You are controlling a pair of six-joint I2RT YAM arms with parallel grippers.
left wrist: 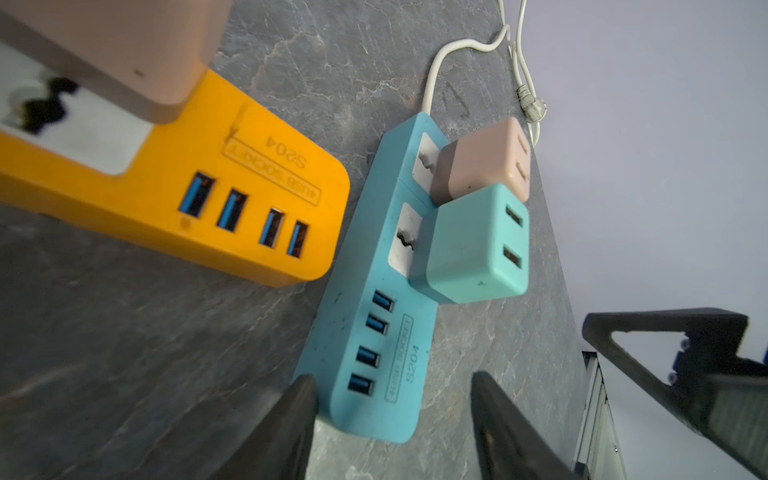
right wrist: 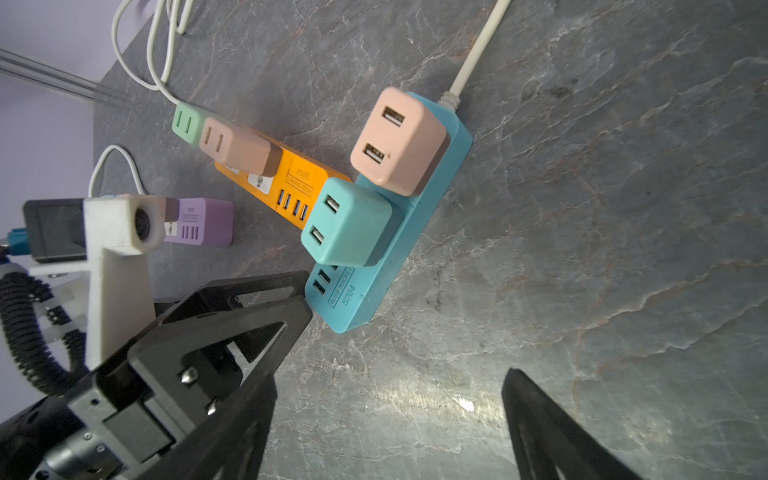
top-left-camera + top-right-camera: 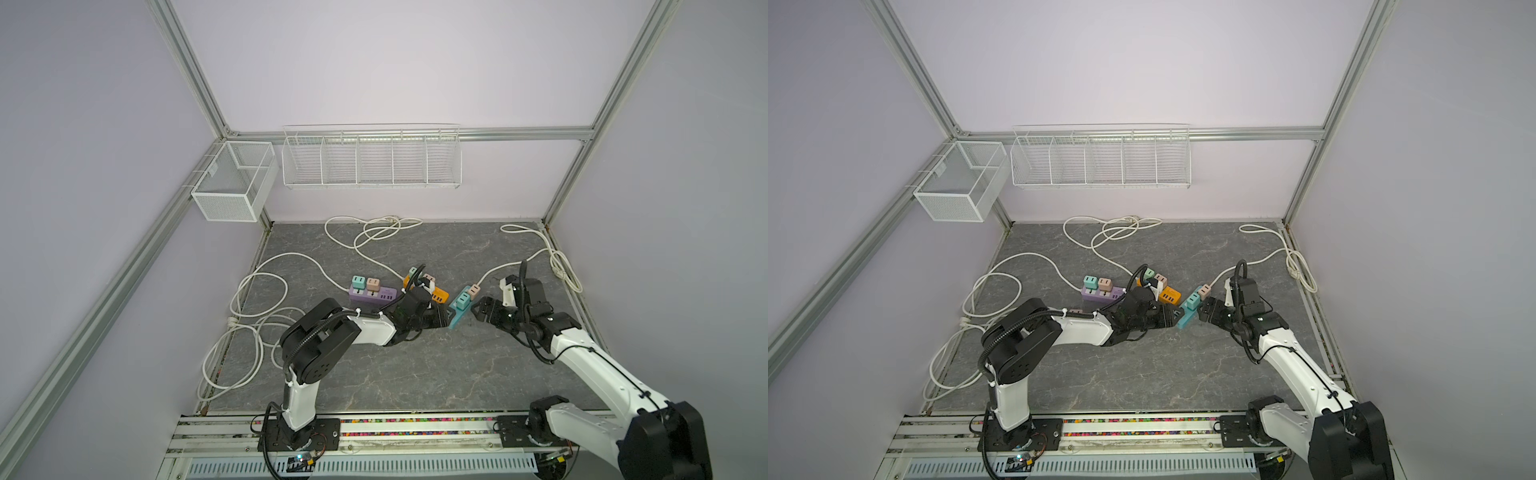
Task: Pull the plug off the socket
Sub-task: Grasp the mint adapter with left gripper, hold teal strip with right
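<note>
Top views, layout: in both, the blue power strip (image 3: 456, 313) lay right of the table's middle, USB end toward 7 o'clock and cord end toward 1 o'clock. An orange strip (image 3: 441, 296) lay at its 10 o'clock and a purple strip (image 3: 370, 296) farther toward 9 o'clock.
Top views, plugs: the teal plug (image 3: 462, 300) and pink plug (image 3: 474, 291) both sat in the blue strip, the pink one nearer the cord.
Top views, claws: the left gripper (image 3: 445, 320) was at the strip's USB end. The right gripper (image 3: 477, 311) hung at the strip's 3 o'clock, just beside the teal plug.
Top views, containers: the wire rack (image 3: 1100, 166) at 12 o'clock had five compartments and the mesh box (image 3: 951, 208) hung at 10 o'clock. Nothing showed in either.
Left wrist, left claw: its fingers (image 1: 297, 415) straddled the USB end, one at the strip's corner and the other apart from it. It was released, not yet clamped.
Right wrist, right claw: the jaws were spread wide over bare tabletop (image 2: 582, 208) and held nothing.
Step in hand: probably bracing the strip before the pull.
Doing it well: centre the left jaws, clamp the USB end squarely and press it down. Then the right claw can grip the teal plug's side faces and draw straight out along the prongs, without rocking into the pink neighbour.
</note>
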